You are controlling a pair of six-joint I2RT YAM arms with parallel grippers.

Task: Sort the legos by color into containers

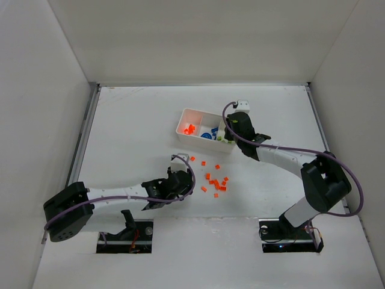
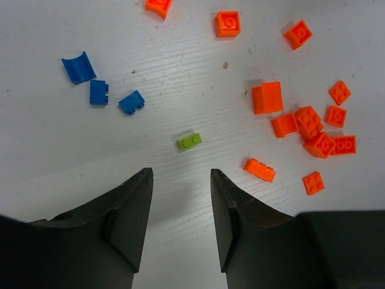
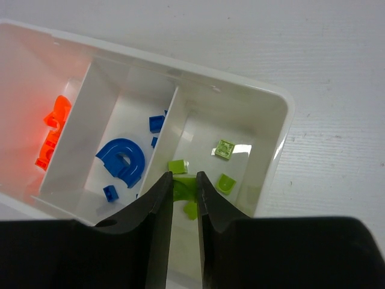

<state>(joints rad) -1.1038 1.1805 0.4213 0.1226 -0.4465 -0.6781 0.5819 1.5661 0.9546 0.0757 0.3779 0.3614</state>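
Note:
The white tray (image 1: 180, 122) stands past mid-table, and its three containers show in the right wrist view: orange legos (image 3: 54, 129) on the left, blue ones (image 3: 123, 161) in the middle, green ones (image 3: 225, 149) on the right. Over the green container my right gripper (image 3: 184, 180) is shut on a green lego (image 3: 185, 186), which sits between its tips. My left gripper (image 2: 180, 177) hangs open and empty over the table. A small green lego (image 2: 189, 141) lies just ahead of it. Blue legos (image 2: 99, 92) lie to its left and several orange legos (image 2: 310, 123) to its right.
White walls close in the table on three sides. Loose orange legos (image 1: 215, 182) are scattered between the tray and the near edge, right of my left gripper (image 1: 180, 176). The right arm reaches across from its base (image 1: 289, 232) to the tray's right end.

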